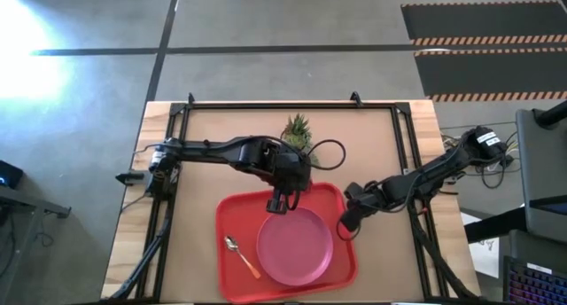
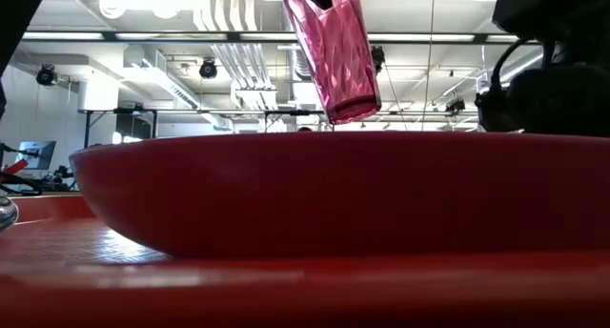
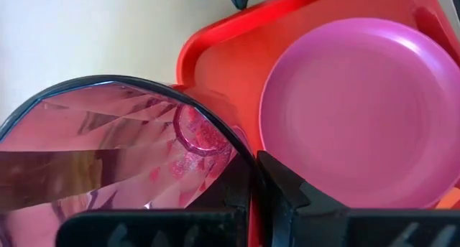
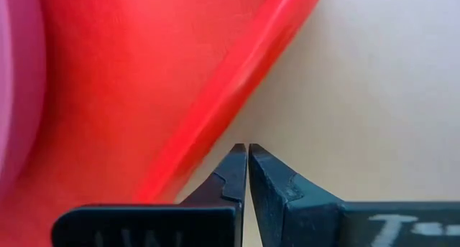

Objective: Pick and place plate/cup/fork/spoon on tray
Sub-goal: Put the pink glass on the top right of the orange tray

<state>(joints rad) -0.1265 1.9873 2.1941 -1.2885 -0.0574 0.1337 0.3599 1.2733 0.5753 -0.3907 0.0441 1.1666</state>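
Over the middle of the tray's (image 1: 232, 207) far edge, left gripper (image 1: 282, 201) holds the cup (image 2: 334, 47) in the air, fingers clamped on its rim, one inside the wall and one outside. Low view shows the cup hanging tilted, clear of the tray floor. Step in hand: placing the cup. Next move probably calls for lowering it onto bare tray floor beside the plate (image 1: 295, 246), levelling it, then letting go. Plate already sits in the tray, spoon (image 1: 241, 255) lies on the tray left of it. Fork not visible. Right gripper (image 1: 347, 227) waits with fingers closed, empty, at the tray's right rim. Potted plant (image 1: 299, 129) stands on the table (image 1: 204, 154) behind the left arm, out of the way. Main risk: cup base catching the plate edge or tipping.
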